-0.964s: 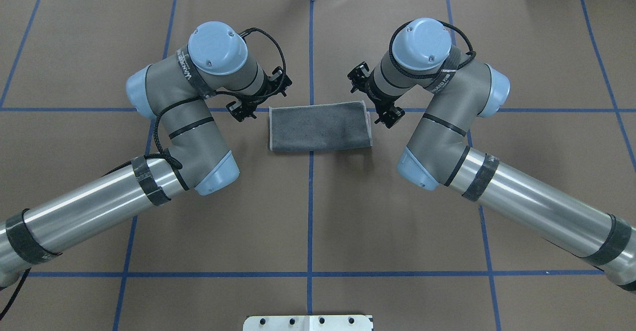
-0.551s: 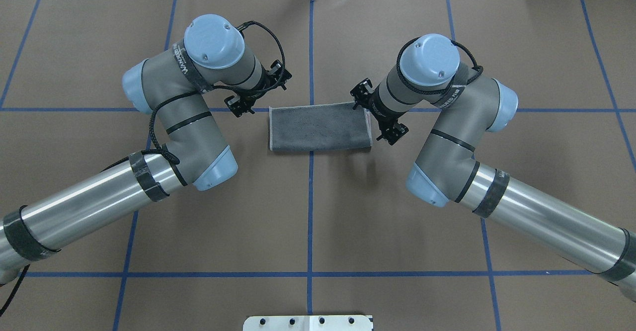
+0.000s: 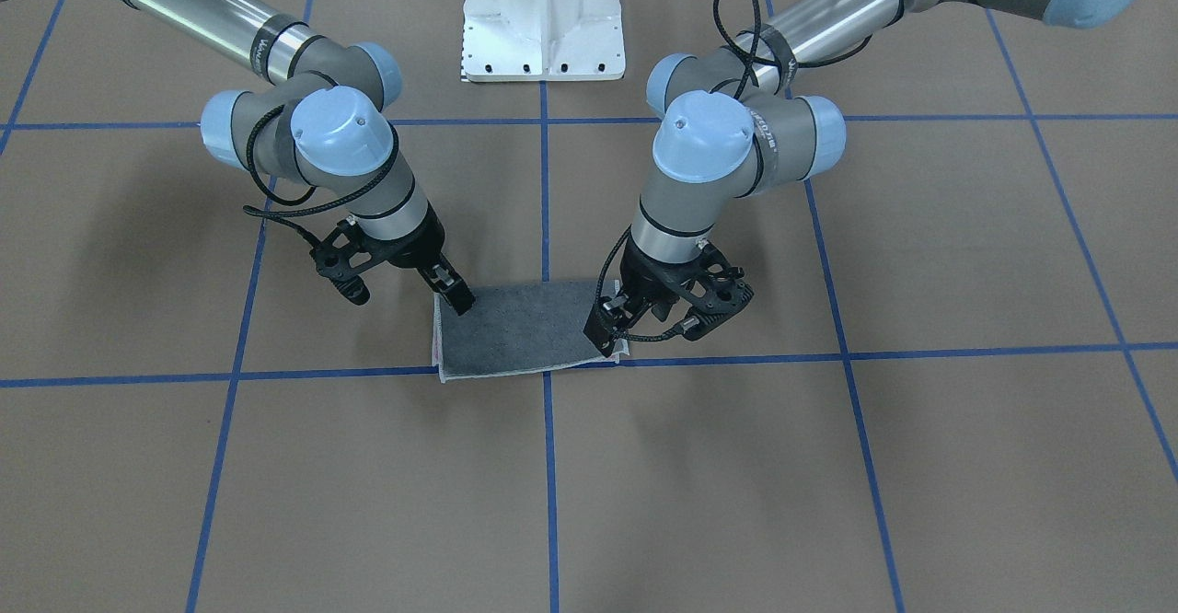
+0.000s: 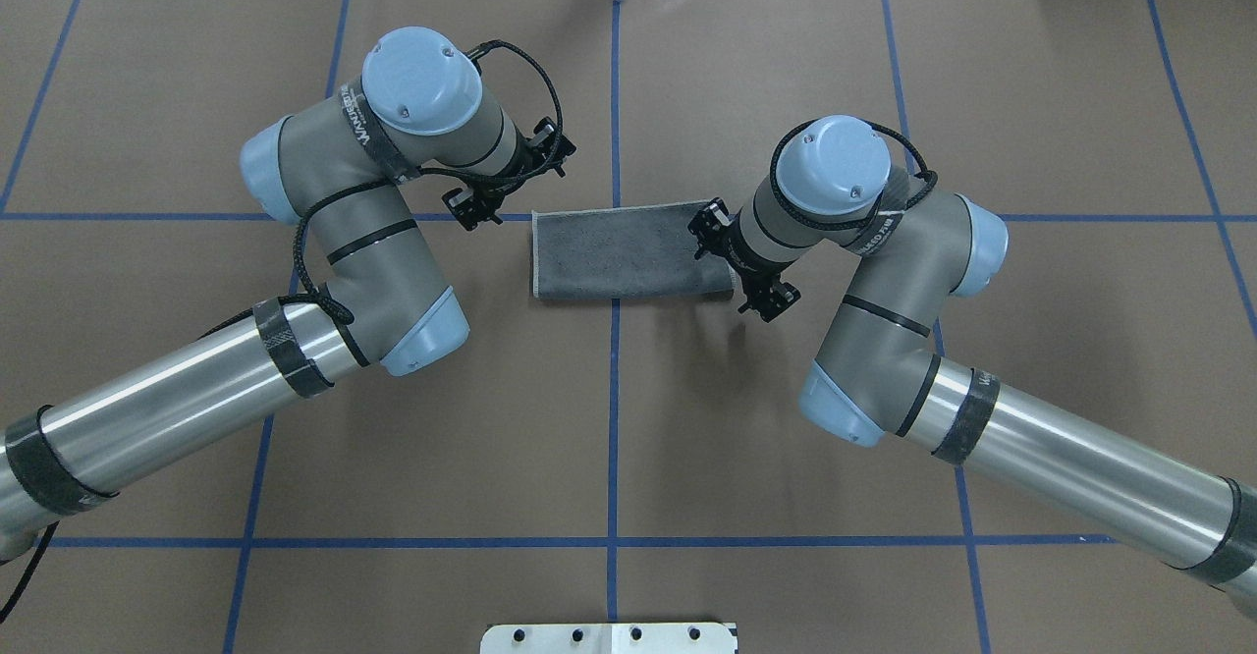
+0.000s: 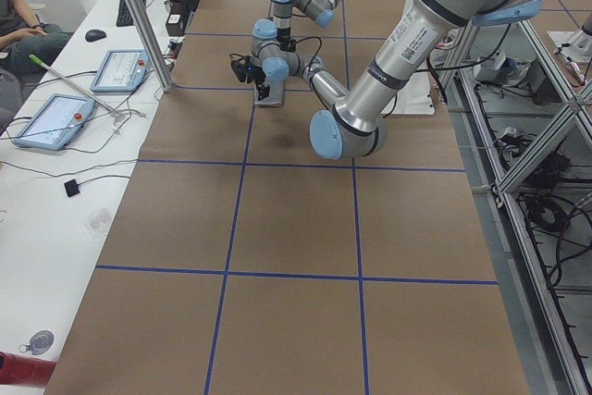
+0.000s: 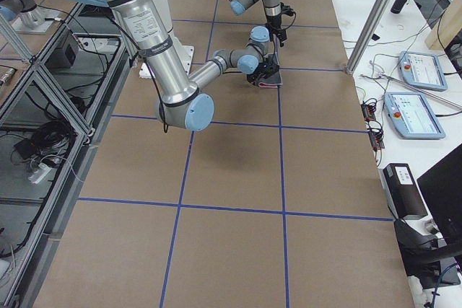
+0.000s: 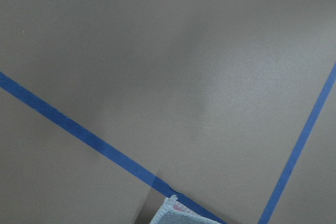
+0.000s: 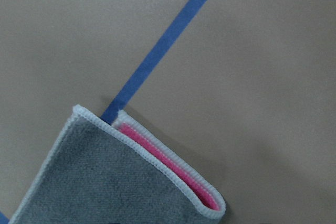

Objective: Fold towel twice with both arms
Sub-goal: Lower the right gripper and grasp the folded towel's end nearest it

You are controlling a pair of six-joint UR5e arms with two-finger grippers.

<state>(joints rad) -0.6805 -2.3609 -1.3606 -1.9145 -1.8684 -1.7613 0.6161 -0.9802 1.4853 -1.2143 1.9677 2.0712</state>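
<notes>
Both wrist cameras show pink tucked inside an open corner of the towel (image 8: 105,182). Overhead it's a plain grey strip lying flat, long axis running between the right gripper (image 3: 457,300) and left gripper (image 3: 603,337), their fingertips at opposite short ends. Fingers apart or together? Apart, on both.

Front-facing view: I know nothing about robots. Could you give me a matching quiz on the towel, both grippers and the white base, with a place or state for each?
1 towel
2 left gripper
3 right gripper
4 white base

A open, at the towel's end on this view's left
B top middle of the view
C lying flat, dark grey side up
D open, at the towel's end on this view's right

Pairs: 1-C, 2-D, 3-A, 4-B
</notes>
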